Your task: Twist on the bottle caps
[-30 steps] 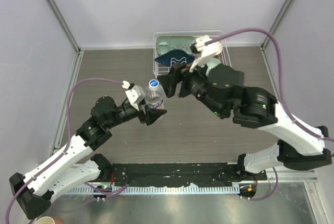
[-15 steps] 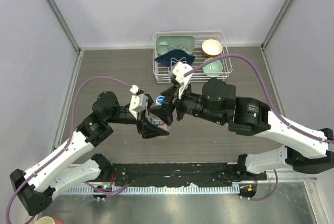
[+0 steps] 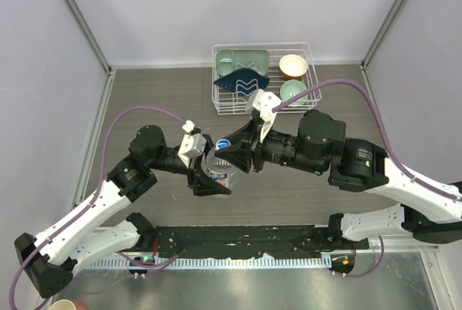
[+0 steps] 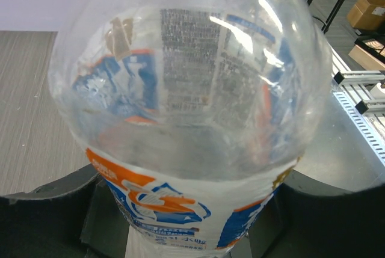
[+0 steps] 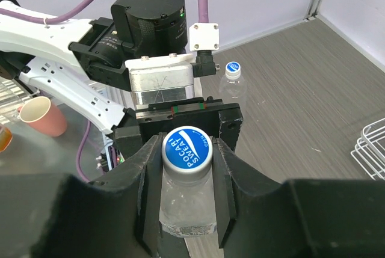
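**Item 1: bottle** [image 4: 192, 89]. Clear plastic with a blue, orange and white label. It is held up near the middle of the table [image 3: 159, 100], between the two arms. Its base is clear of the table.

**Item 2: cap** [image 5: 187, 148]. Blue with white lettering, sitting on the neck of the bottle. In the right wrist view I see it face-on.

**Item 3: left gripper** [image 4: 192, 189]. It is clamped on the bottle body at the label. One dark finger [image 4: 42, 210] presses each side, and the bottle fills the gap between them.

**Item 4: right gripper** [image 5: 187, 150]. It is closing on the cap. I see a finger [image 5: 225, 192] at each side of the cap rim. The bottle shoulder lies in the channel between the fingers, and their tips reach the left gripper's face.

**Item 5: second bottle** [image 5: 232, 86]. Clear, with no label that I can see. It stands upright on the table beyond the left gripper, well apart from both sets of fingers. It carries a blue-and-white cap of its own.

**Item 6: rack** [image 3: 214, 79]. White wire, at the far edge of the table, holding bowls [image 3: 293, 66].

**Item 7: cup** [image 5: 42, 116]. Pink, standing upright off the table by the left arm's base.
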You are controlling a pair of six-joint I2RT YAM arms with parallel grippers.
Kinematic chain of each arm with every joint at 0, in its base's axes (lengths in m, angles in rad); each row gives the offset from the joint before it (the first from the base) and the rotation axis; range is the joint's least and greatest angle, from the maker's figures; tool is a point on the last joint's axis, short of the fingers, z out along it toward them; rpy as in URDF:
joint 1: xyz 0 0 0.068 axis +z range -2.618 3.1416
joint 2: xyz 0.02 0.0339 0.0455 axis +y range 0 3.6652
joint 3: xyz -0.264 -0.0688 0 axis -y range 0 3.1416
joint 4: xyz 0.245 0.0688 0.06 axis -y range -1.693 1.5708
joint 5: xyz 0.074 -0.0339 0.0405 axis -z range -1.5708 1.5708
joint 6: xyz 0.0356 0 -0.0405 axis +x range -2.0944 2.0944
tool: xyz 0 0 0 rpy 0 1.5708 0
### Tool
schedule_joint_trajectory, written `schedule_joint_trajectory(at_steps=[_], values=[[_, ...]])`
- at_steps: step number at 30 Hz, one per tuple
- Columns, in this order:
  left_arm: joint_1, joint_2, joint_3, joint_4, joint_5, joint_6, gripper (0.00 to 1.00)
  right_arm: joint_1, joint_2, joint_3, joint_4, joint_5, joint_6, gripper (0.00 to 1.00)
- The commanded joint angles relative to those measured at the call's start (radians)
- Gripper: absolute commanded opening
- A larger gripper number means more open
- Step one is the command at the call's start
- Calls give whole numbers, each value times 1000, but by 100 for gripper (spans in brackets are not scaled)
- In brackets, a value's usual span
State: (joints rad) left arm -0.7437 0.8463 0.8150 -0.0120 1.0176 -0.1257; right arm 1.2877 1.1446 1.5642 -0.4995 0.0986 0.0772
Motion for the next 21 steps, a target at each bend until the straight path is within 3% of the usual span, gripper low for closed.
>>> schedule_joint_trajectory(at_steps=[1,4,8,12,15,16,18,20,21], values=[[0,-16,35,32,4,3,0,-4,-6,-3,33,23,-10,37],[0,-23,35,32,-16,1,0,-5,7,7,26,26,-10,43],[0,-27,29,41,-50,-5,0,-4,24,17,26,35,-7,42],[3,-41,29,52,-103,-12,0,-4,46,26,22,35,-8,30],[7,-61,27,69,-201,-25,11,-4,75,43,6,62,-16,10],[18,-68,27,72,-233,-26,29,-4,86,59,0,106,-20,6],[35,-93,30,76,-270,-26,36,-5,116,66,-8,157,-37,1],[52,-130,32,52,-319,-14,86,-5,127,65,1,197,-56,1],[56,-145,32,40,-341,-18,99,-7,135,62,25,211,-66,1]])
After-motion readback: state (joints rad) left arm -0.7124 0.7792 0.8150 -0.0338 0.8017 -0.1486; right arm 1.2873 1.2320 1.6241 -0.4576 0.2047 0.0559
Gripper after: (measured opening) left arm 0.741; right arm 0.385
